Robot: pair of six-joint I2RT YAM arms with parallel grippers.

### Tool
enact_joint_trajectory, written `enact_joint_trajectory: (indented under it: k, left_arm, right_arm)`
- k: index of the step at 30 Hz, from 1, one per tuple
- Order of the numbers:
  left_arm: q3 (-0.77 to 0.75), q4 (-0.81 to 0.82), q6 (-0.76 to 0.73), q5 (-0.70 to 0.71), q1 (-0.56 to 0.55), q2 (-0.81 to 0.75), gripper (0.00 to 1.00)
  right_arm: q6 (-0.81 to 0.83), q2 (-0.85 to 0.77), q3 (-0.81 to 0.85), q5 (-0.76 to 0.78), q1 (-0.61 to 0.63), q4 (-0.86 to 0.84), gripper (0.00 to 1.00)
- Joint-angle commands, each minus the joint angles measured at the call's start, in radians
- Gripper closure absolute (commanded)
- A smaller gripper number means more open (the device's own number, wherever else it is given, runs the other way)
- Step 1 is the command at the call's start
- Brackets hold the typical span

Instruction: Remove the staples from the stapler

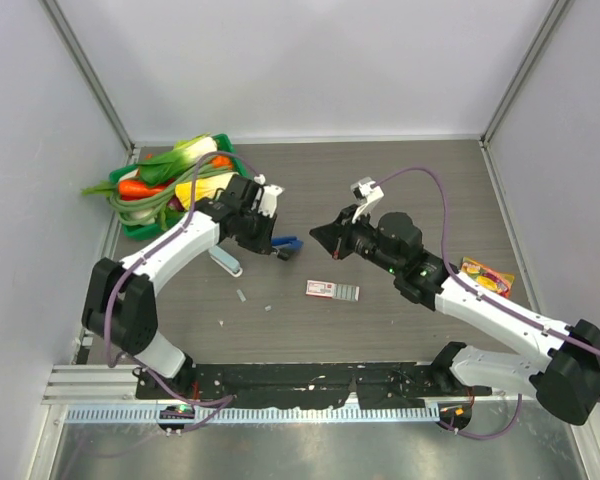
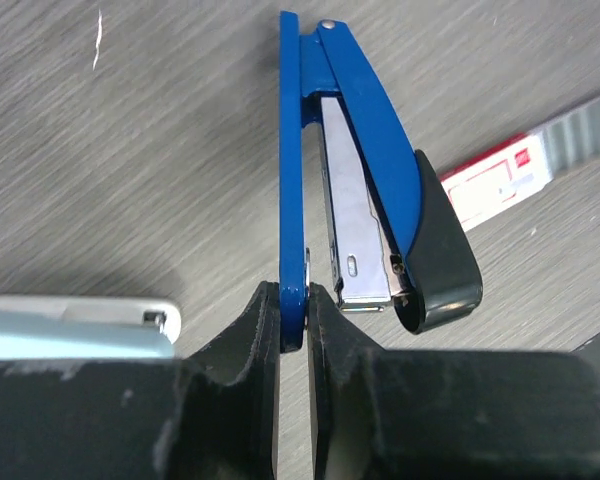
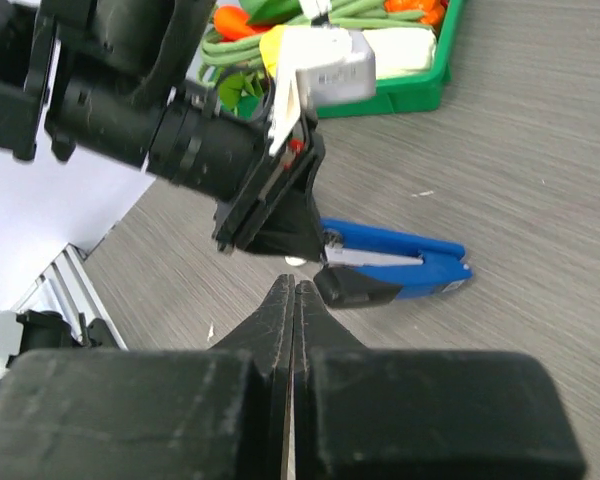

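The dark-blue stapler [image 2: 360, 130] is held up off the table by my left gripper, its two arms spread apart with the silvery rail [image 2: 355, 230] showing between them and a black cap at one end. It also shows in the top view [image 1: 287, 244] and in the right wrist view [image 3: 400, 265]. My left gripper [image 2: 293, 300] is shut on the end of the stapler's thin blue arm. My right gripper [image 3: 293, 290] is shut and empty, its tips just short of the stapler's black end, hovering over the table [image 1: 320, 238].
A green basket of toy vegetables [image 1: 170, 185] stands at the back left. A pale-blue oblong [image 1: 225, 262] lies beside the left arm. A pink-and-white small box [image 1: 331, 290] lies mid-table. A yellow packet [image 1: 486, 276] lies at right. Small staple bits [image 1: 240, 296] lie on the table.
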State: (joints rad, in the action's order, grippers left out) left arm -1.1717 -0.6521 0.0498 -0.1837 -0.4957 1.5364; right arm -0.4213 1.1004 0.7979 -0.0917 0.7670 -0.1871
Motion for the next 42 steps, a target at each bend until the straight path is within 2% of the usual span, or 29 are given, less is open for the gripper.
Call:
enact_joint_trajectory:
  k: [1, 5, 8, 10, 11, 14, 15, 19, 26, 31, 36, 42]
  left_arm:
    - [-0.109, 0.075, 0.131, -0.161, 0.084, 0.083, 1.0]
    - [-0.152, 0.054, 0.17, -0.194, 0.157, 0.158, 1.0]
    - [-0.158, 0.039, 0.168, -0.172, 0.175, 0.169, 0.93]
    - [-0.146, 0.039, 0.159, -0.148, 0.177, 0.16, 0.77]
    - [-0.144, 0.034, 0.16, -0.129, 0.178, 0.156, 0.61]
    - [-0.128, 0.035, 0.141, -0.085, 0.178, 0.122, 0.41]
    - [-0.123, 0.037, 0.136, -0.073, 0.178, 0.101, 0.39]
    - [-0.114, 0.013, 0.124, -0.011, 0.18, 0.068, 0.38]
    - [-0.095, -0.021, 0.099, -0.022, 0.224, 0.024, 0.38]
    - [-0.112, -0.121, 0.001, -0.001, 0.243, -0.097, 0.38]
    - [-0.069, -0.198, -0.091, 0.072, 0.269, -0.234, 0.36]
    - [-0.037, -0.291, -0.143, 0.052, 0.347, -0.355, 0.34]
  right_arm:
    - [0.027, -0.042, -0.045, 0.04, 0.012, 0.0, 0.99]
    - [0.058, -0.054, -0.066, 0.059, 0.028, 0.031, 0.99]
    - [0.087, -0.045, -0.069, 0.063, 0.057, 0.057, 0.96]
    - [0.099, -0.019, -0.066, 0.072, 0.095, 0.069, 0.89]
    - [0.104, -0.005, -0.063, 0.087, 0.115, 0.071, 0.86]
    - [0.13, 0.058, -0.042, 0.168, 0.195, 0.086, 0.72]
    - [0.139, 0.074, -0.028, 0.182, 0.215, 0.089, 0.7]
    - [0.144, 0.192, 0.01, 0.233, 0.313, 0.078, 0.64]
    - [0.153, 0.384, 0.125, 0.277, 0.44, 0.077, 0.56]
    - [0.135, 0.562, 0.297, 0.325, 0.472, 0.181, 0.52]
    - [0.151, 0.772, 0.548, 0.334, 0.472, 0.4, 0.51]
    - [0.173, 0.868, 0.681, 0.325, 0.474, 0.471, 0.5]
